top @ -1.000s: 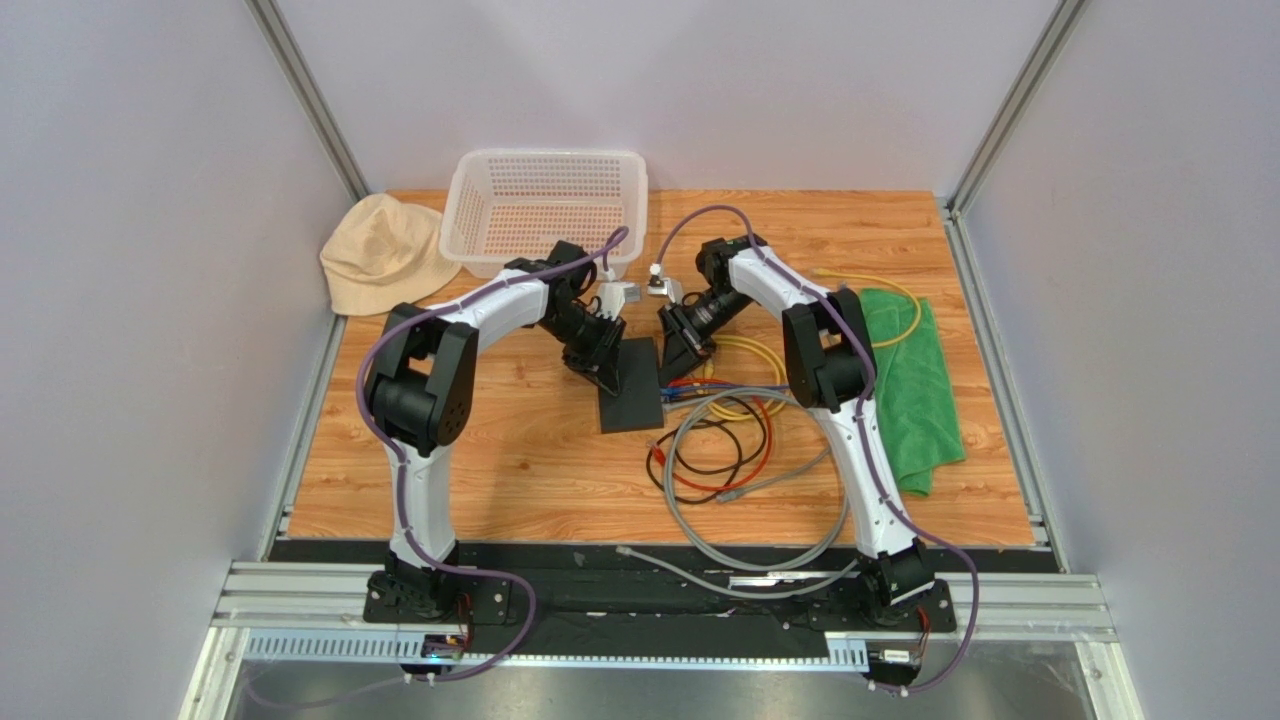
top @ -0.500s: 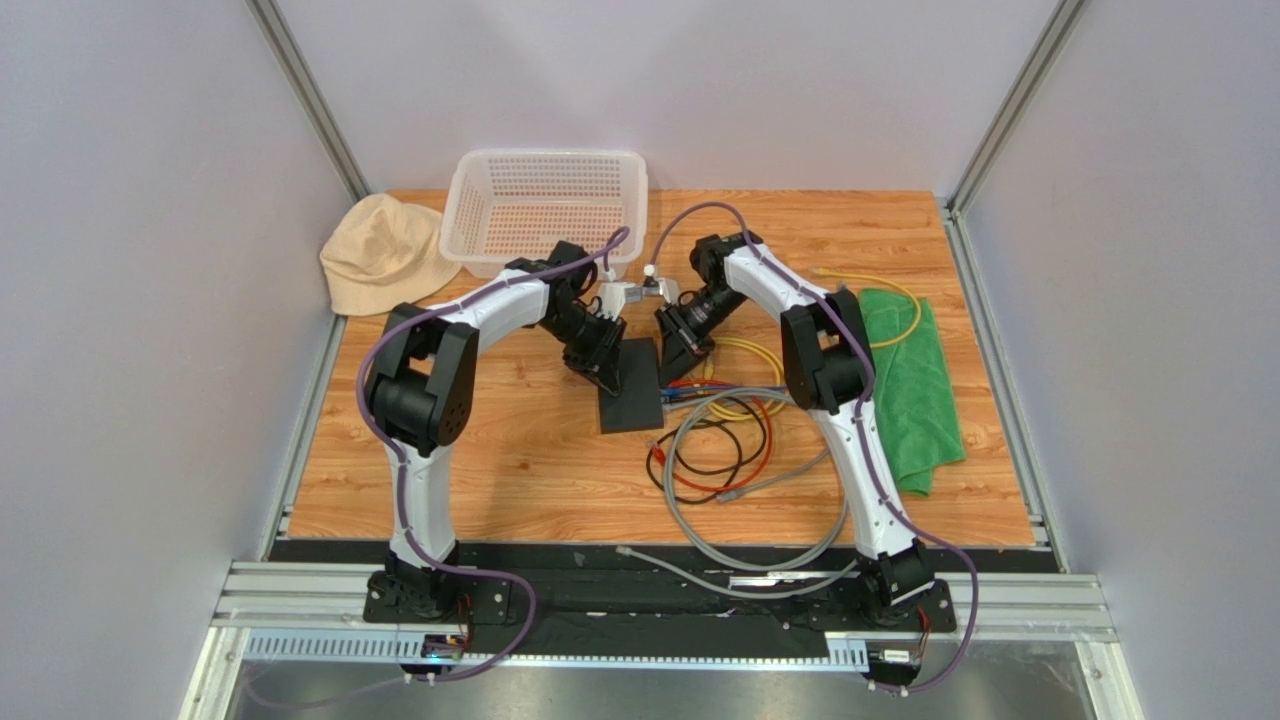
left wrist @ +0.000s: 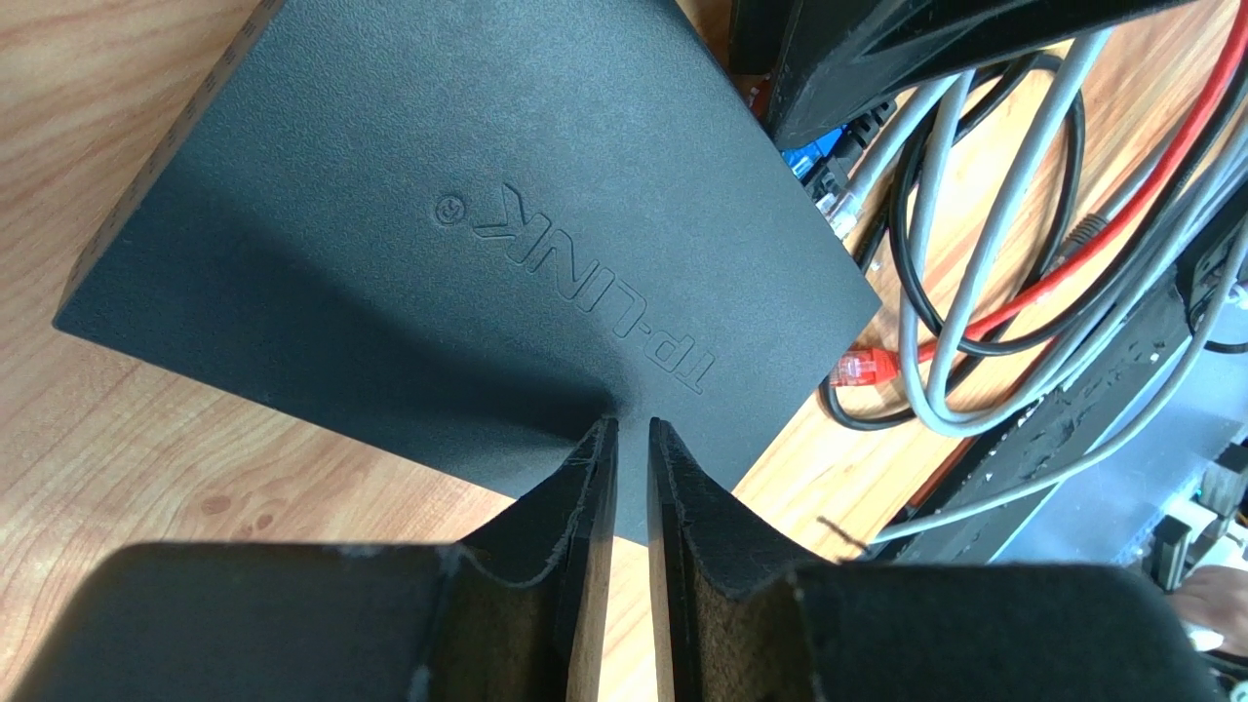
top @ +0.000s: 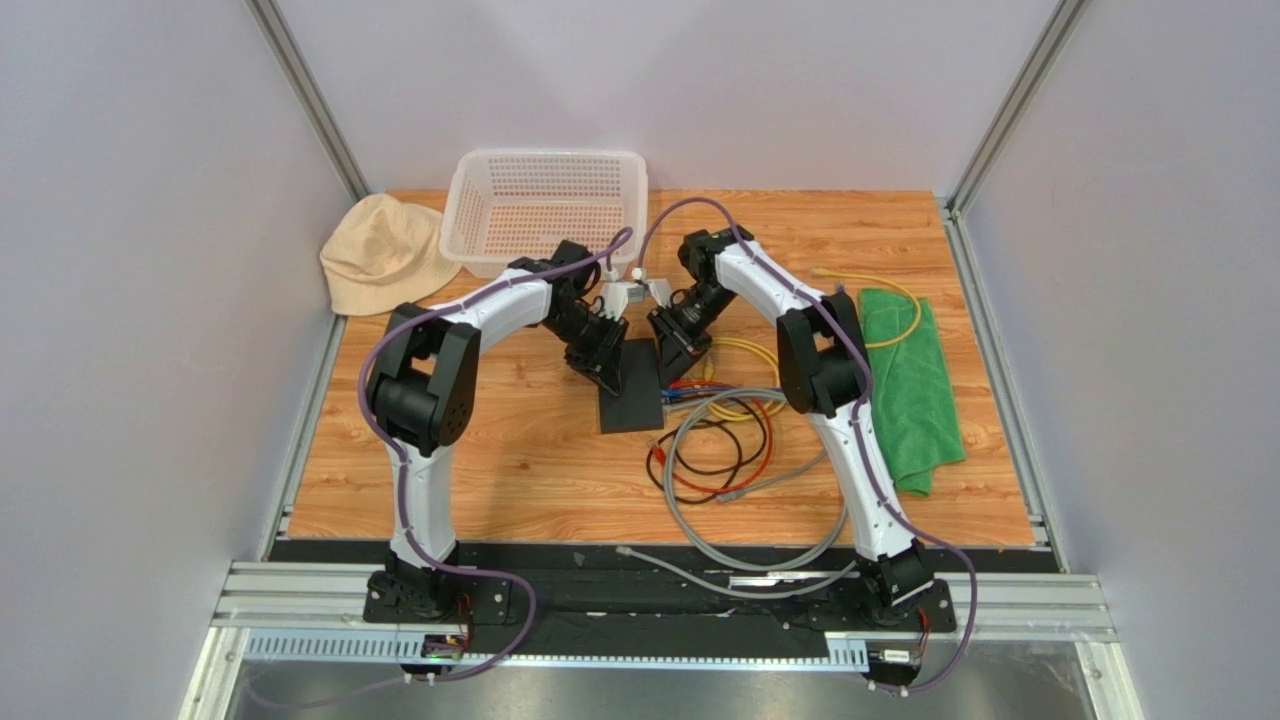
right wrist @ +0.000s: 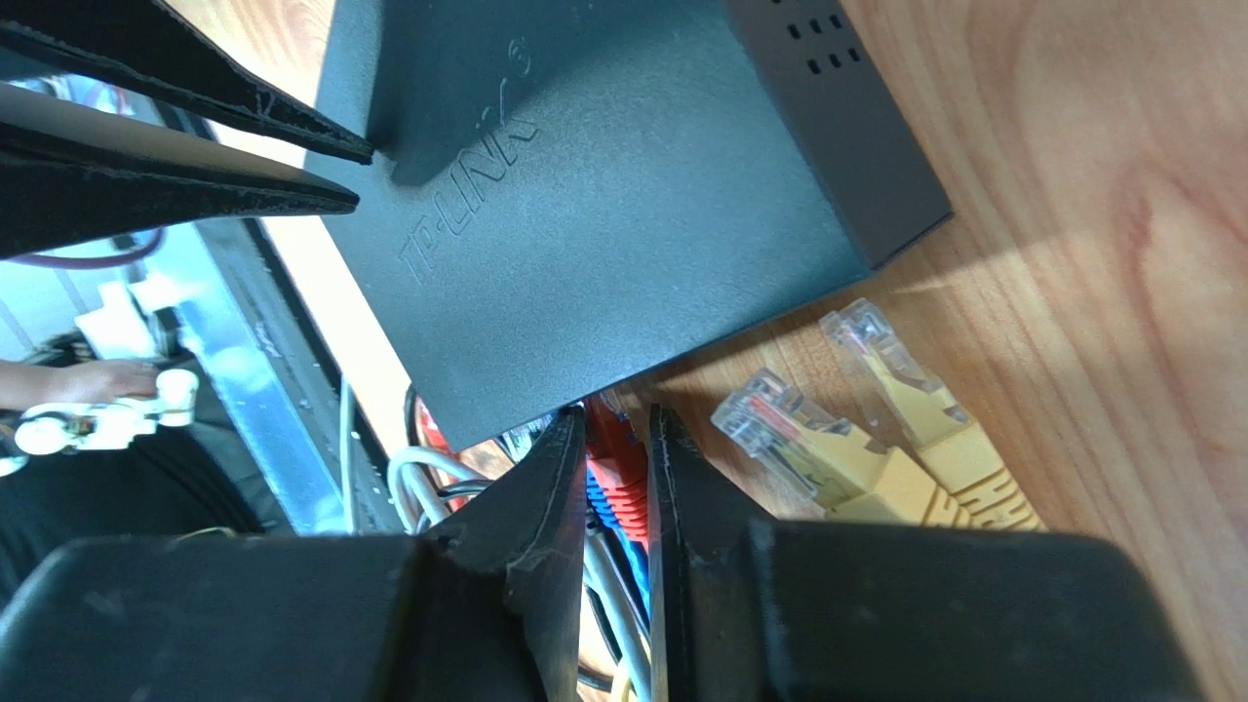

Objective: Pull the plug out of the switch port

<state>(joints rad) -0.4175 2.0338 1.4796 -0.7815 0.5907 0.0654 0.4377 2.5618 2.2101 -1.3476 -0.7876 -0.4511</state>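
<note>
The matte-black switch (top: 631,396) lies flat mid-table; it shows in the left wrist view (left wrist: 484,249) and the right wrist view (right wrist: 615,190). My left gripper (top: 606,369) is shut and empty, its tips (left wrist: 623,427) resting on the switch's top near one edge. My right gripper (top: 672,371) sits at the switch's socket edge, shut (right wrist: 608,427) on a red plug (right wrist: 618,457) that goes in under that edge. A blue plug (right wrist: 598,500) sits beside it. The sockets themselves are hidden.
Two loose yellow plugs (right wrist: 821,439) lie on the wood by the right fingers. Coiled grey, red, black and yellow cables (top: 744,450) lie right of the switch, with a loose red plug (left wrist: 864,366). White basket (top: 549,203), beige hat (top: 383,255), green cloth (top: 914,383).
My right arm's wrist and elbow have swung left toward the left arm, the gripper staying at the switch's socket edge. The left arm and the switch have not moved.
</note>
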